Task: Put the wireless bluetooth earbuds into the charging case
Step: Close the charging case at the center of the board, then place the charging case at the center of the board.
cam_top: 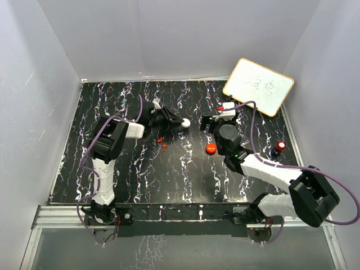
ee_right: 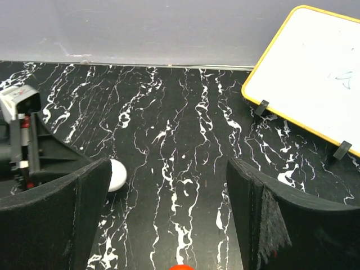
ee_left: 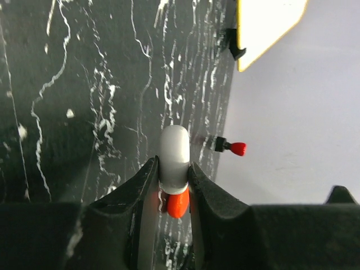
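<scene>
Two red earbuds lie on the table near the left fingers, which clench the white charging case — right fingers, spread and empty, should descend squarely over one bud.

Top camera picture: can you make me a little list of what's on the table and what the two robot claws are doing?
Left gripper: shut on a white disc
Right gripper: open, holding nothing
Red earbuds: two tiny ones lying on the table, close to the left gripper
Red disc: on the table, just nearer than the right gripper
Whiteboard: far right corner
Small red-topped piece: right side of the table
</scene>
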Motion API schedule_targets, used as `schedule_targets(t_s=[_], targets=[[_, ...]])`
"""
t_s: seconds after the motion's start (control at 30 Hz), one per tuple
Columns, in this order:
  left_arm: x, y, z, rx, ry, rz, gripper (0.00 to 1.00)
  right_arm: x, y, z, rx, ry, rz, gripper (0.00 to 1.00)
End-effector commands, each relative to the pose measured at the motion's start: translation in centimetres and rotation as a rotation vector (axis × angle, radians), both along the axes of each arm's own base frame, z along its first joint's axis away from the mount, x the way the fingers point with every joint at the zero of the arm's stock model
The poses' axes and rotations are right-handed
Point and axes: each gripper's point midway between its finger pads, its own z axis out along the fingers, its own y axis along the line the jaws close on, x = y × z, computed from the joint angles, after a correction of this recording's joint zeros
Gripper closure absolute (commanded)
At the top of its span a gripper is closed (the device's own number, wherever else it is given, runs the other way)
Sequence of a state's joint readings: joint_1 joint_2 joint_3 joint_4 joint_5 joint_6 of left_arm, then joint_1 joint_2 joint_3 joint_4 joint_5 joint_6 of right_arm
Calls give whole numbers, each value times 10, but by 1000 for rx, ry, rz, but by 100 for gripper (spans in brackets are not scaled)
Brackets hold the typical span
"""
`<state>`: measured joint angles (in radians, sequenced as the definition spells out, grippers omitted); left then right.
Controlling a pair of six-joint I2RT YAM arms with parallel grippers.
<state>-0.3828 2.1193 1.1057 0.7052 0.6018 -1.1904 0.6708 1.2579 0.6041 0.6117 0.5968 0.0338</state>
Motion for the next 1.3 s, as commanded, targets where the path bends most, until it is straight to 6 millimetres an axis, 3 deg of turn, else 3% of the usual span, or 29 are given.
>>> schedule_targets(t_s=[0.0, 0.3, 0.53, 0.63, 0.83, 0.97, 1.1, 1.13, 1.2, 1.27], targets=[[8, -7, -15, 113, -33, -41, 100, -4, -1, 24, 70, -23, 27, 19], [32, -14, -36, 227, -76, -69, 100, -8, -7, 20, 103, -9, 43, 19], [39, -17, -48, 253, -72, -82, 100, -7, -5, 17, 123, 4, 65, 19], [41, -13, -48, 291, -86, -80, 87, -7, -4, 18, 130, 6, 73, 19], [41, -4, -46, 350, -113, -73, 47, -7, -1, 15, 139, 18, 94, 19], [42, 6, -39, 359, -126, -56, 32, -9, 2, 13, 146, 30, 106, 19], [47, 26, -8, 372, -195, -6, 27, -10, 3, 8, 142, 57, 117, 19], [49, 34, 9, 391, -240, 9, 23, -10, 4, 4, 143, 76, 117, 19], [49, 50, 30, 460, -293, 43, 11, -6, 6, -10, 132, 149, 107, 19], [45, 63, 53, 521, -346, 69, 2, -2, 7, -37, 129, 287, 97, 19]])
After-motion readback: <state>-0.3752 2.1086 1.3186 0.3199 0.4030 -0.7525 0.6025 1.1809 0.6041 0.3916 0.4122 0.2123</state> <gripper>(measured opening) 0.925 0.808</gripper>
